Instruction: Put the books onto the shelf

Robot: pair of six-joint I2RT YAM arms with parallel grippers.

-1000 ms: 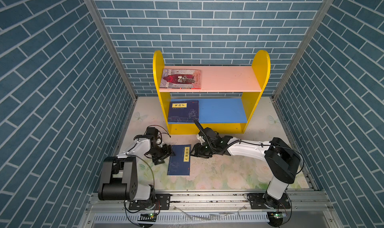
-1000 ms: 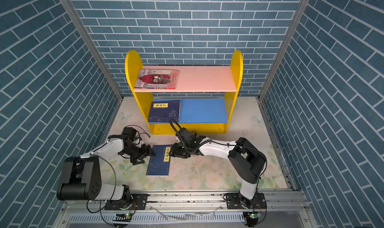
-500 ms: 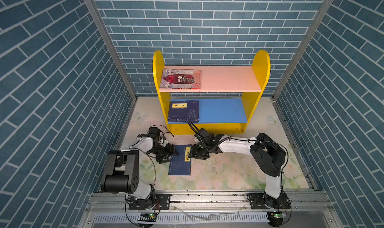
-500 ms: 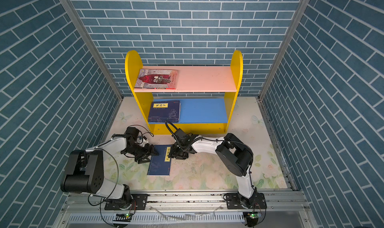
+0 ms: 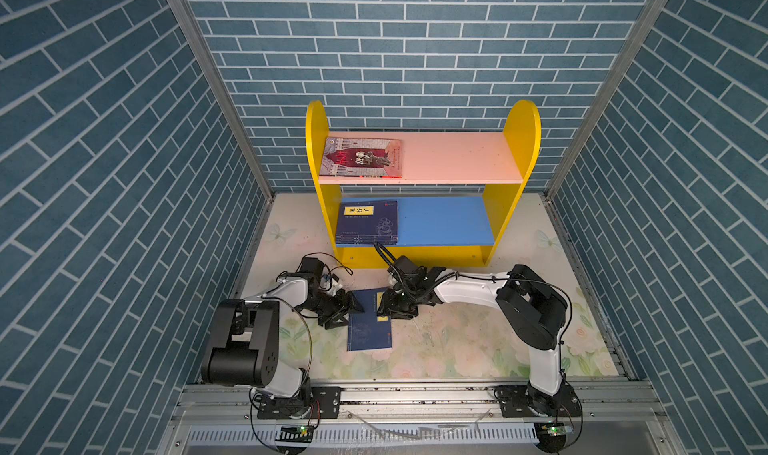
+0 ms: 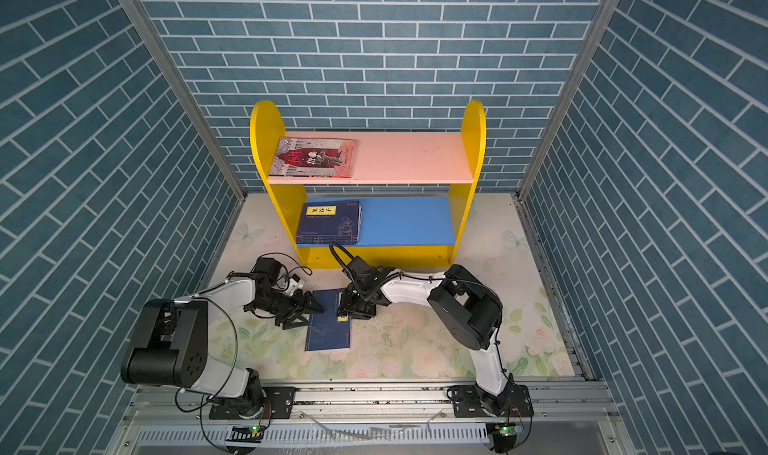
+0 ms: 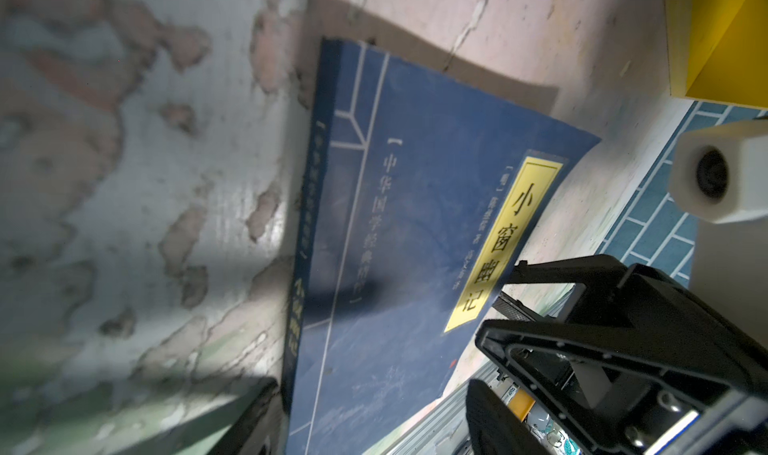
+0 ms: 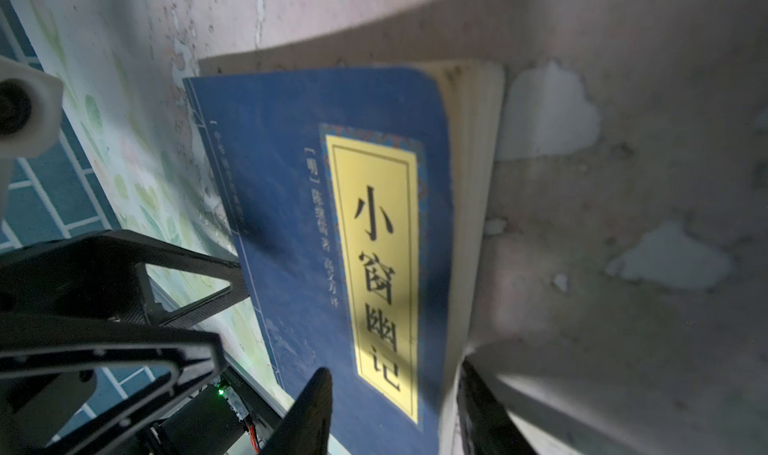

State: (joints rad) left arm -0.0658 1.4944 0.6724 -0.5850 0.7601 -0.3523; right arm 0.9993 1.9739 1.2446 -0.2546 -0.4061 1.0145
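Observation:
A navy book with a yellow label [image 5: 370, 328] [image 6: 328, 328] lies on the floral table in front of the shelf [image 5: 457, 154] [image 6: 407, 154]. My left gripper [image 5: 353, 313] [image 7: 370, 415] is open, low at the book's spine edge, and the book [image 7: 395, 245] runs between its fingers. My right gripper [image 5: 388, 309] [image 8: 395, 411] is open at the labelled corner. One of its fingers lies over the cover [image 8: 332, 224] and the other against the page edge. An illustrated book [image 5: 361, 158] lies on the pink board. A stack of navy books [image 5: 368, 222] lies on the blue board.
The shelf's yellow base [image 5: 415, 257] stands just behind both grippers. Brick-patterned walls close in the left, right and back. A metal rail [image 5: 415, 394] runs along the front edge. The right halves of the pink and blue boards are bare.
My left gripper has slid right up to the book's spine edge and narrowed somewhat. My right arm has folded its elbow inward, and its gripper has lowered over the book's corner.

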